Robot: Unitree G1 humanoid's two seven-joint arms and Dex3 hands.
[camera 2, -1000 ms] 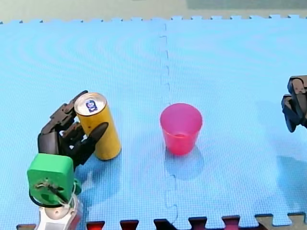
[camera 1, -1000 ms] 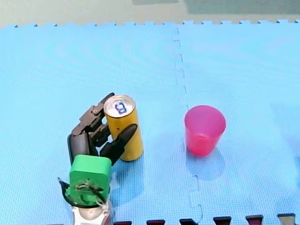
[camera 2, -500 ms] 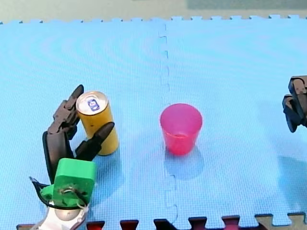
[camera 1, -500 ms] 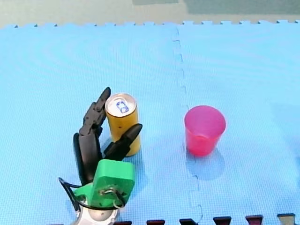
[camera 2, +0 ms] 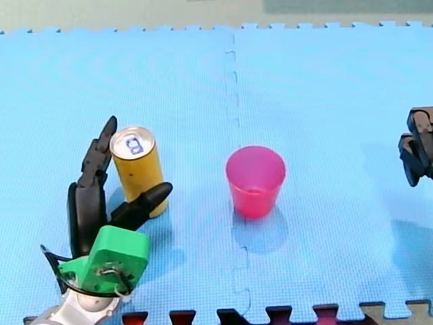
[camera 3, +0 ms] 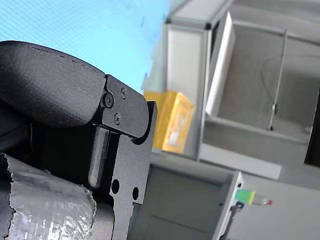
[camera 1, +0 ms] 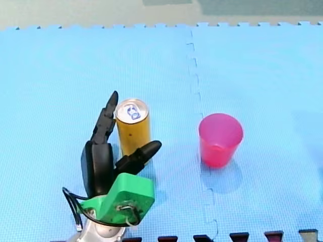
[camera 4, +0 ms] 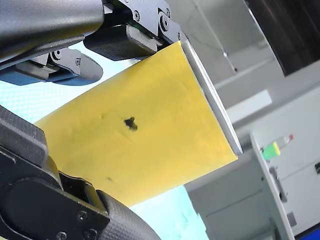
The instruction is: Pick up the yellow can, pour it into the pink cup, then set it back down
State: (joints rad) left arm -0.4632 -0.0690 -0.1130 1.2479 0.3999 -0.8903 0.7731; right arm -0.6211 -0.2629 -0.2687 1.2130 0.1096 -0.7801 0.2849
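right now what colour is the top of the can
Silver, with a blue tab, on the yellow can; the first head view shows it best.

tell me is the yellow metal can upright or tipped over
Upright: the yellow metal can stands on its base on the blue foam mat, silver top up, left hand beside it.

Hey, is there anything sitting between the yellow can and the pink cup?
No, only bare mat lies between the can and the cup. The left hand is beside the can, the right hand far right.
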